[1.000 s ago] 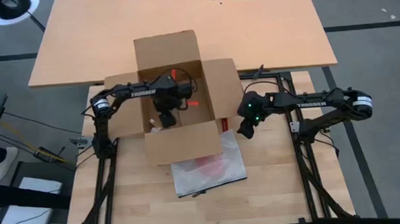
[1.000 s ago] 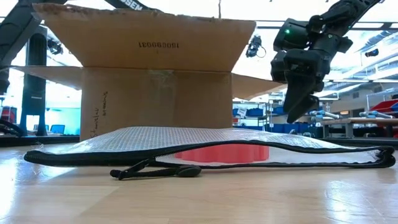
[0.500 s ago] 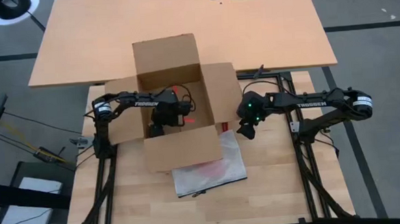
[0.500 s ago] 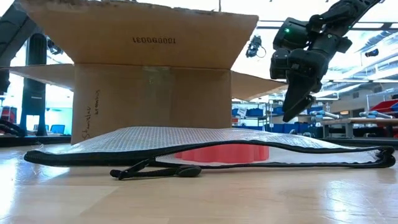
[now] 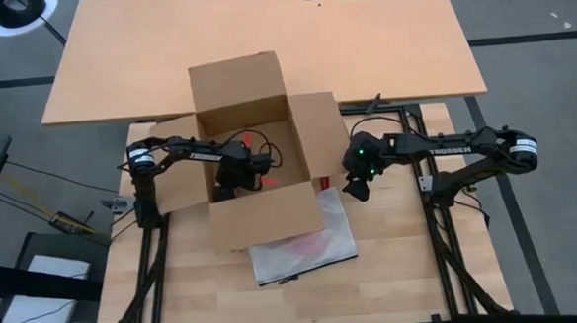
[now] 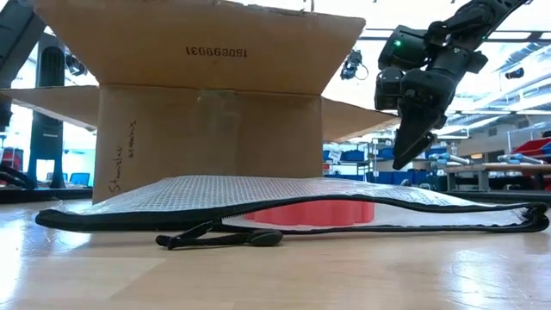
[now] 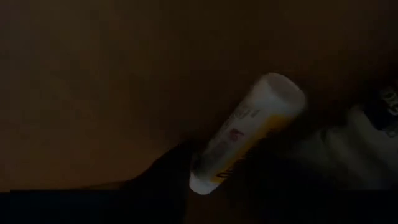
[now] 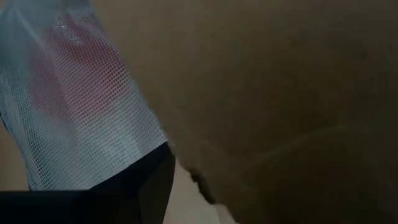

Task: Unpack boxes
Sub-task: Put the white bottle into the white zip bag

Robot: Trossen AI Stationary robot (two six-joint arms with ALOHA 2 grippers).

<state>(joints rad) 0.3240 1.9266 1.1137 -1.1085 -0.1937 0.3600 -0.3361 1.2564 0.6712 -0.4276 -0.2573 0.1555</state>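
Left gripper (image 5: pixel 232 176) reaches inside the carton (image 5: pixel 265 214) mid-desk, fingers seemingly closing around a small white tube (image 7: pixel 245 134). The carton looks light and stiff; grip a flap. Right gripper (image 5: pixel 354 190) waits beside it, fingers apart.

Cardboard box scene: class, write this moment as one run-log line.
left gripper: inside cardboard box, around white tube | right gripper: open, beside box, above mesh bag | unpacking: ongoing
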